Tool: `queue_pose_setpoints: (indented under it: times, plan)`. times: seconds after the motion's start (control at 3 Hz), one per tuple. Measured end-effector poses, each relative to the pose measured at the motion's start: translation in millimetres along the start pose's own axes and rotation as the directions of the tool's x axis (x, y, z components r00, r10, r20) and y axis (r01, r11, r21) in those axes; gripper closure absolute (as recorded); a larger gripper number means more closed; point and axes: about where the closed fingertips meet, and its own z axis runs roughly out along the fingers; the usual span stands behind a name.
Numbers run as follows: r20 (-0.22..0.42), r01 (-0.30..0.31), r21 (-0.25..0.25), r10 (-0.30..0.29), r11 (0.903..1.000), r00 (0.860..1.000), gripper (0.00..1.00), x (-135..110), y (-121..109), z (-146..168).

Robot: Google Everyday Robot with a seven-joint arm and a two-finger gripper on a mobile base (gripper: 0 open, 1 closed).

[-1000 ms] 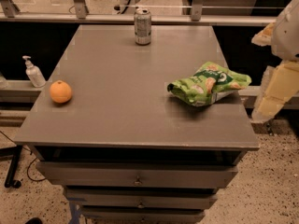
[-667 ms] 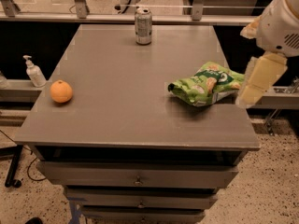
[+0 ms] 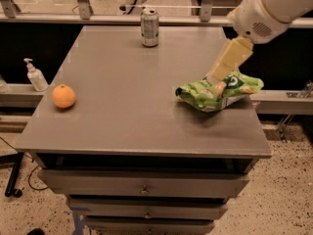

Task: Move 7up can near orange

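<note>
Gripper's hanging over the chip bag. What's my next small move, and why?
Probably swing the gripper left in the view and toward the far edge of the table, to the 7up can. It hangs above the green snack bag, while the can stands upright and untouched, far from the orange.

The middle of the table [image 3: 127, 111] is open, so the way from the can [image 3: 149, 27] at 12 o'clock to the orange [image 3: 64, 96] at 9 o'clock is free. At 3 o'clock lies a snack bag [image 3: 220, 92], with the gripper [image 3: 217, 75] right over it. A pump bottle [image 3: 35, 76] stands off the table, beyond the orange.
</note>
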Motion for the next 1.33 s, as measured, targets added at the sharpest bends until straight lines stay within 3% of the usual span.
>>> queue_pose_setpoints:
  times: [0.33, 1.0, 1.33]
  plan:
    - [0.107, -0.078, 0.052, 0.072, 0.9956, 0.992, 0.00, -27.4, -30.1, 21.8]
    - [0.126, -0.091, 0.061, 0.082, 0.9940, 0.989, 0.00, -28.8, -30.3, 24.8]
    - [0.190, -0.149, 0.056, 0.136, 0.9872, 0.972, 0.00, -27.7, -33.6, 57.8]
